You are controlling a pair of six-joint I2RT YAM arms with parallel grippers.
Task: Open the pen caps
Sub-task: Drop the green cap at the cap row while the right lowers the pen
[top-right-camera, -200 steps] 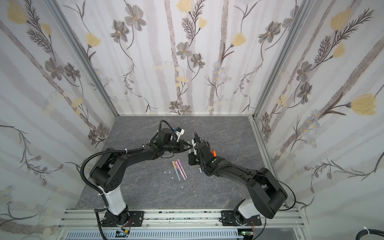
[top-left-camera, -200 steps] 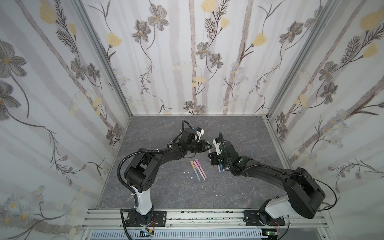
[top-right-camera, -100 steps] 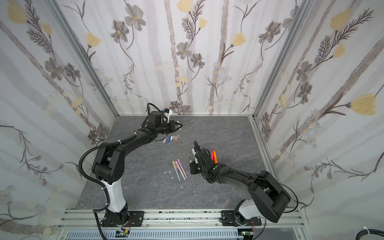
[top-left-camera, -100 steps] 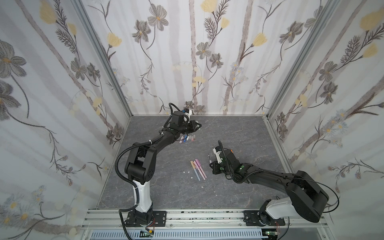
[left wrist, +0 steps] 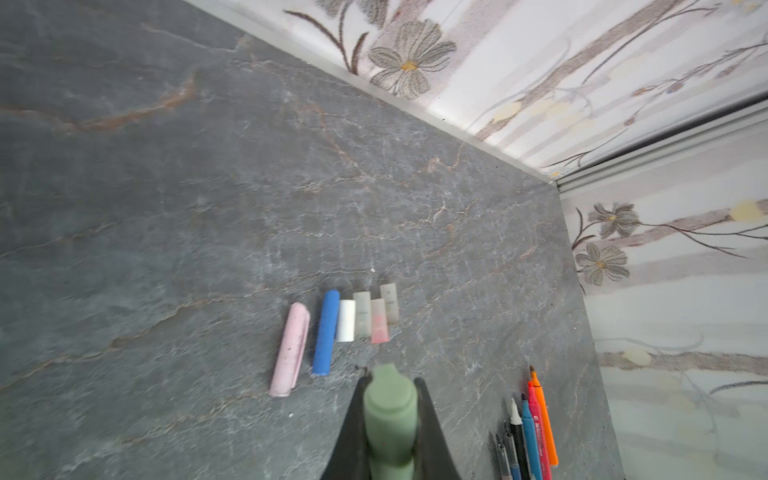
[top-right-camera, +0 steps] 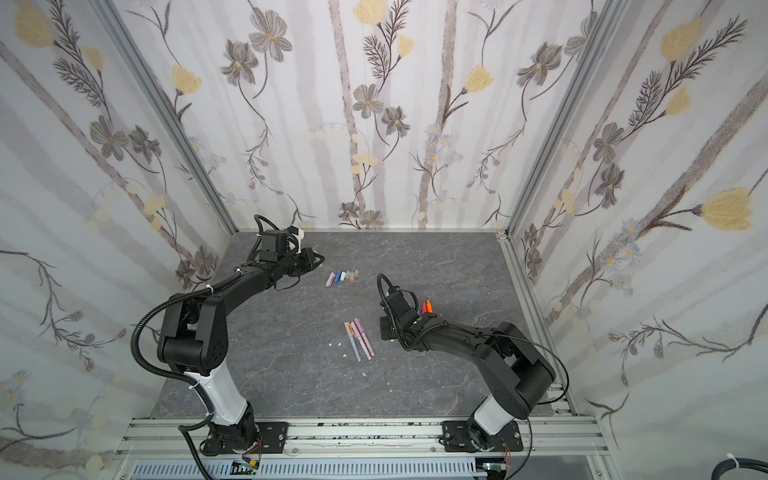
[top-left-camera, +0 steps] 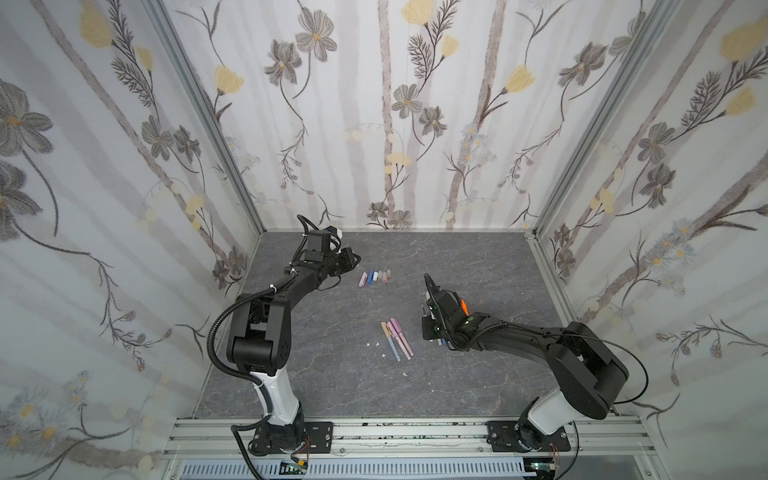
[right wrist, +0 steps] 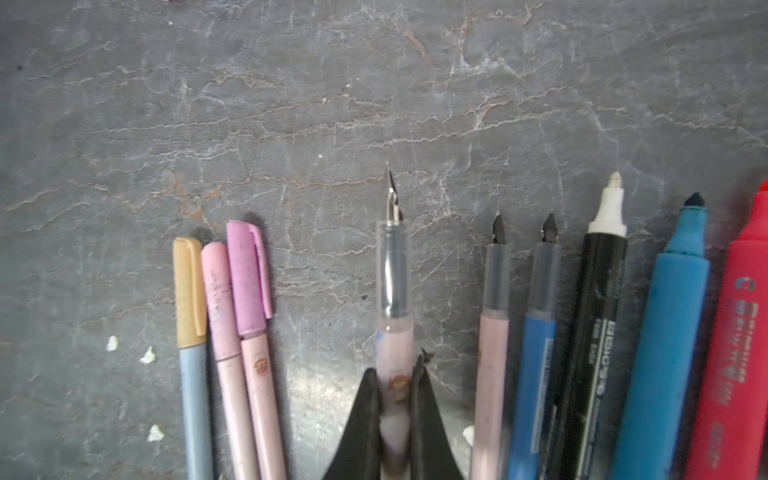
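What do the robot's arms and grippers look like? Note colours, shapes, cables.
The left arm and right arm are black with boxy joint housings and a white base link. A ribbed black hose loops beside the left arm; a thin black cable arcs over the right. The left gripper and right gripper have black, tapering fingers.

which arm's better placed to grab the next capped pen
Probably right: its jaws, holding an open pen, sit beside the three capped pens. The left is away by the cap row, holding a green cap.
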